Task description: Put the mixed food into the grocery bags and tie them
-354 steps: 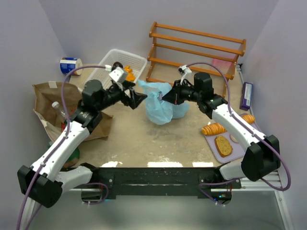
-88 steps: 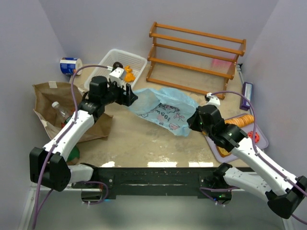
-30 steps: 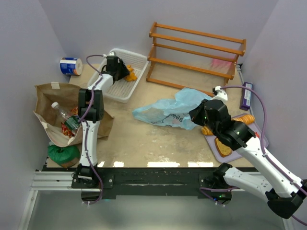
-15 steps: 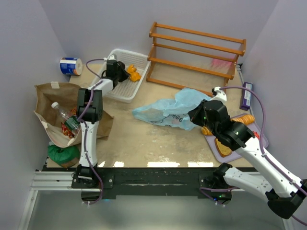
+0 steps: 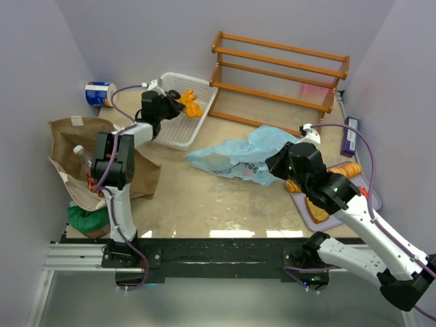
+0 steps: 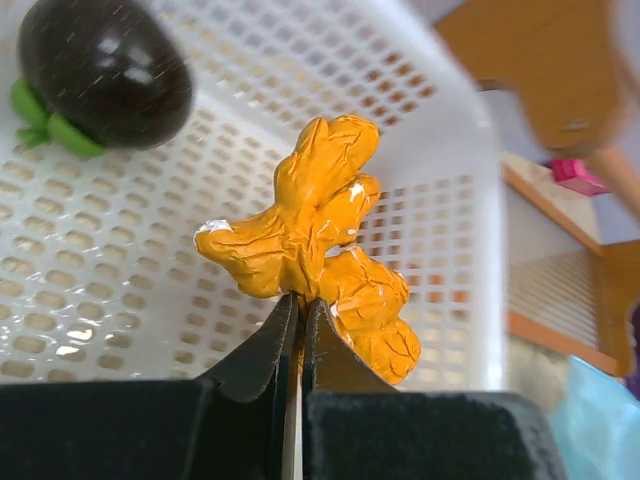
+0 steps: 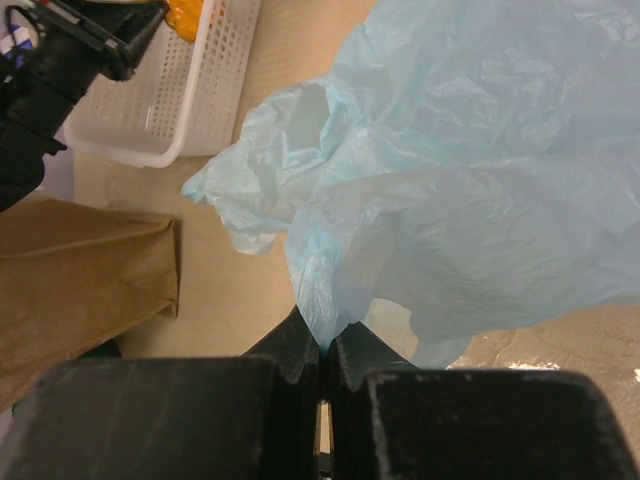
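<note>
left gripper point(image 6: 300, 305) clenched on orange toy produce point(image 6: 310, 215), held over white basket point(image 6: 120, 290) | dark toy produce point(image 6: 105, 70) lying in that basket | right gripper point(image 7: 322, 350) pinching light blue bag point(image 7: 480, 180), which sprawls on table point(image 5: 204, 197) | brown paper bag point(image 5: 68, 136) far left, apparently a clear bottle point(image 5: 82, 155) inside

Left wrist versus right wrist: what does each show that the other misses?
Only the left wrist: the dark toy produce in the white basket, and the wooden rack. Only the right wrist: the brown paper bag, and the right gripper shut on the light blue bag. Both: the basket, that bag, and the orange toy produce in the left gripper.
</note>
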